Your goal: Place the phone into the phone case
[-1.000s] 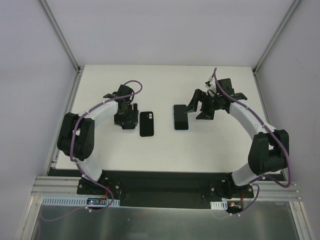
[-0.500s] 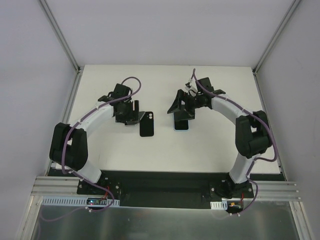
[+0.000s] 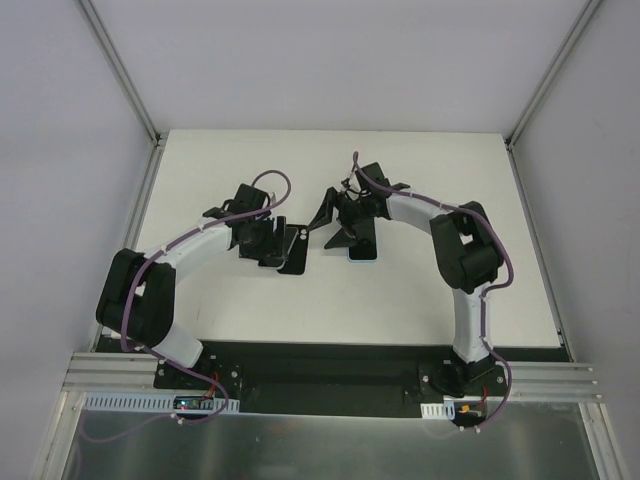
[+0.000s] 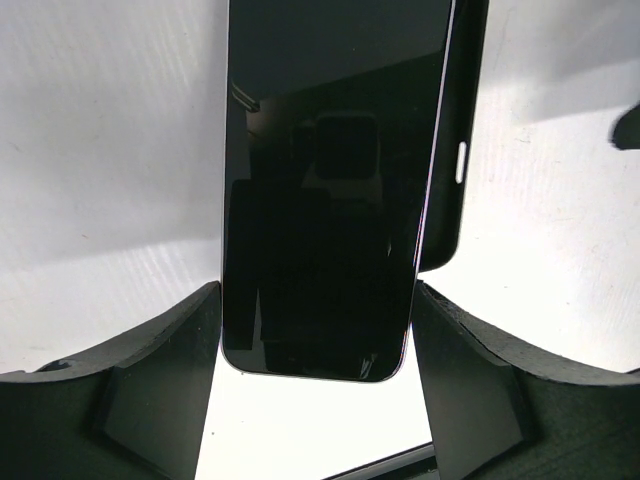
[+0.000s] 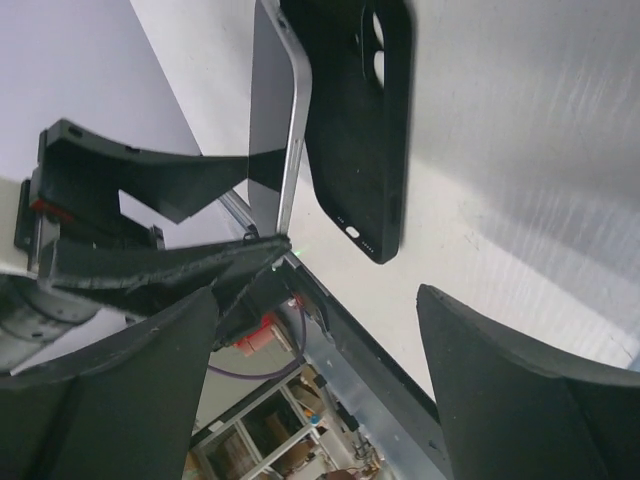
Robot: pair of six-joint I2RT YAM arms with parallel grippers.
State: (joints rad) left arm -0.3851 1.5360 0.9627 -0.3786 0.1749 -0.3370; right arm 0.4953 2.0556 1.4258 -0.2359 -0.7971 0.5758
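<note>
**Desk:** What has changed in the last second?

**Me:** My right arm has swung in from the right side of the table (image 3: 420,300) to the middle. The left gripper (image 4: 318,290) has edged a little closer to the phone case (image 3: 296,256).

**Desk:** Where is the phone?

**Me:** The phone (image 4: 320,180) is in the left gripper, which is closed partway across its width. There is a finger (image 4: 170,380) against each long edge, near the phone's lower end. From the right wrist I see it lifted and turned up on edge, silver rim showing.

**Desk:** And how does it sit against the case?

**Me:** The phone case lies flat, open side up, with its camera cutouts showing. The phone runs along one of its long sides, very close. I cannot tell whether they touch.

**Desk:** And the right hand?

**Me:** The right gripper (image 5: 318,295) has its jaws spread wide with nothing between them. It hangs near the phone and points at it. Under it lies a flat dark slab (image 3: 362,252) with a pale rim. I cannot tell what that is.
</note>
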